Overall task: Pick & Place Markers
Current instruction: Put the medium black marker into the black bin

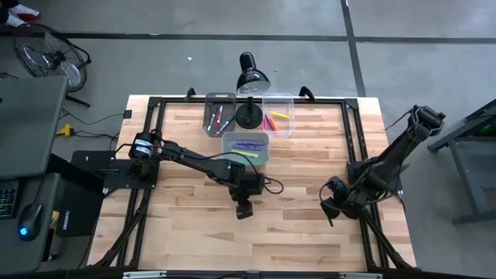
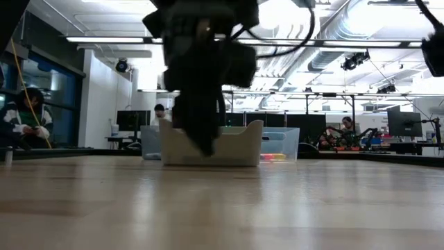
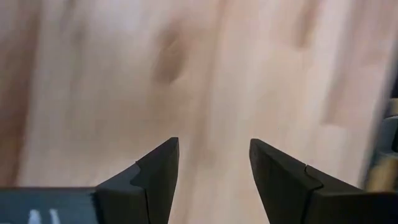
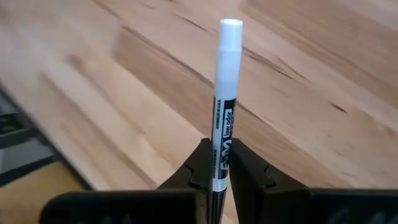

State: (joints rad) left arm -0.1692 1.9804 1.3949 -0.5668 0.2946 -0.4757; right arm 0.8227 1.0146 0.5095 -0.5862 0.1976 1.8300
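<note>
Left to right on your table (image 1: 310, 232): left gripper (image 1: 244, 211) hangs over bare wood near table centre, jaws part open, nothing between them; left wrist view shows only plank under its fingers (image 3: 158, 180)

At 12 o'clock from it sit three clear bins: near bin (image 1: 246, 149) with purple and yellow-green markers (image 1: 248, 145), far-left bin (image 1: 219, 115) with a few red/pink ones, far-right bin (image 1: 279, 115) with pink, orange and yellow. Black desk lamp (image 1: 249, 81) stands between the two far bins

Right gripper (image 1: 331, 208) sits at 3 o'clock from the left one, by the table's right edge, jaws clenched on a white marker (image 4: 224, 99). Marker stands out past the fingertips, cap end toward the wrist, pinched low on the barrel

My read: you're mid-transport, pick done, place pending. Remaining markers all look binned already, so this may be the last one. Which bin takes white I can't tell

Next move calls for swinging the right arm toward 9 o'clock to the left gripper for a handover, then releasing. Long overhang beyond the grip means it could pivot, so go steady
</note>
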